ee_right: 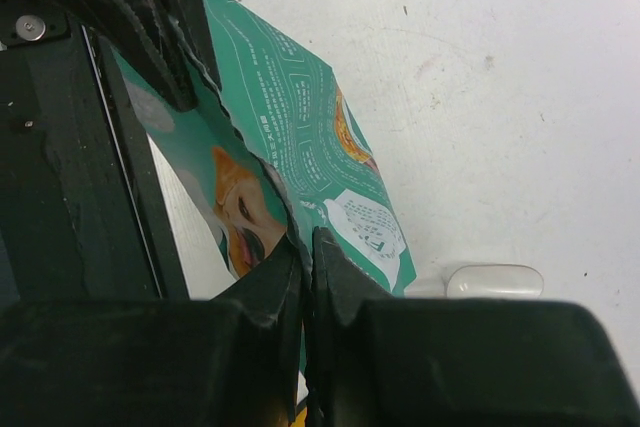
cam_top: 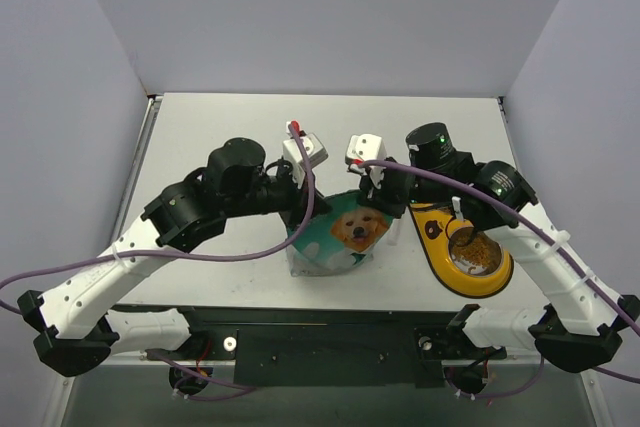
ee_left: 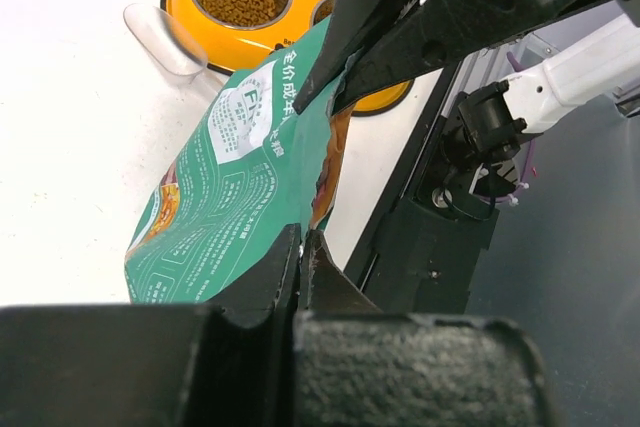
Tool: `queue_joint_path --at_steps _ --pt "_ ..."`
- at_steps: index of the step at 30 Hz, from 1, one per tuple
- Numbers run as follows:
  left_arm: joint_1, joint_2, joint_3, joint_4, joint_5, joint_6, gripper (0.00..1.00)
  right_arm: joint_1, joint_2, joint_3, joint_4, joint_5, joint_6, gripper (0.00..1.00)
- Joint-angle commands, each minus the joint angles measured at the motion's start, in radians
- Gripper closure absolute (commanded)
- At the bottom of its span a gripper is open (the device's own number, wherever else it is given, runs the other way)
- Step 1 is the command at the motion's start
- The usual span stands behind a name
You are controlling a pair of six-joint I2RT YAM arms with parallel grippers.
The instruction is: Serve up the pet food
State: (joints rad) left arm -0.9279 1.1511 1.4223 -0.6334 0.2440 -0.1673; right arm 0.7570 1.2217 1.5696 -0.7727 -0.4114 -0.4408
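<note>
Both left fingers (ee_left: 258, 282) and right fingers (ee_right: 342, 282) tight on green bag (cam_top: 335, 242) — white table (cam_top: 220, 137), grey walls (cam_top: 330, 17).

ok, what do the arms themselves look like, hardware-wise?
Matching: left arm and right arm have white links, round black joint housings, purple cables alongside. Green LEDs lit on the right arm's joints. The left end effector and right end effector are black, two textured fingers each, white camera block behind.

Two white arms (cam_top: 110, 272) with black joints (cam_top: 236, 165), purple cables (cam_top: 230, 255), green lights (cam_top: 437, 135) and black fingers (ee_left: 260, 282)
</note>
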Motion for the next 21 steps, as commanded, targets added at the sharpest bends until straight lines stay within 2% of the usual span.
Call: queue_joint_path --at_steps 1,4,5,6,8,12,14,15,16,17,19,21 --pt "0.026 -0.002 0.098 -0.064 0.035 0.034 1.00 -0.028 -0.088 -0.003 -0.017 0.092 0.004 1.00" --pt "0.026 0.035 0.145 -0.084 0.063 0.011 1.00 -0.025 -0.096 0.006 -0.014 0.041 0.043 0.97" --pt "0.024 0.033 0.142 -0.056 0.080 -0.007 1.00 -0.015 -0.094 -0.002 0.002 0.019 0.048 0.92" --pt "0.024 0.023 0.127 -0.033 0.093 -0.017 1.00 -0.004 -0.087 -0.005 0.013 -0.004 0.059 0.76" --pt "0.024 0.009 0.103 0.041 0.126 -0.032 1.00 0.033 -0.055 -0.003 0.030 -0.044 0.050 0.66" --pt "0.026 0.004 0.095 0.095 0.133 -0.064 1.00 0.045 -0.014 0.007 0.055 -0.141 0.056 0.56" --pt "0.026 0.012 0.112 0.089 0.130 -0.067 1.00 0.059 -0.005 -0.006 0.067 -0.139 0.053 0.54" --pt "0.026 0.015 0.122 0.077 0.130 -0.067 1.00 0.067 0.002 -0.002 0.064 -0.130 0.045 0.56" --pt "0.026 0.018 0.127 0.069 0.126 -0.064 1.00 0.073 0.004 -0.003 0.062 -0.089 0.025 0.74" --pt "0.026 0.021 0.133 0.054 0.121 -0.060 1.00 0.076 0.002 -0.009 0.069 0.013 0.017 1.00" --pt "0.026 0.018 0.133 0.015 0.089 -0.047 1.00 0.084 -0.022 -0.042 0.133 0.156 0.065 1.00" --pt "0.026 0.001 0.118 -0.026 0.029 -0.058 0.99 0.084 -0.040 -0.036 0.148 0.218 0.077 1.00"
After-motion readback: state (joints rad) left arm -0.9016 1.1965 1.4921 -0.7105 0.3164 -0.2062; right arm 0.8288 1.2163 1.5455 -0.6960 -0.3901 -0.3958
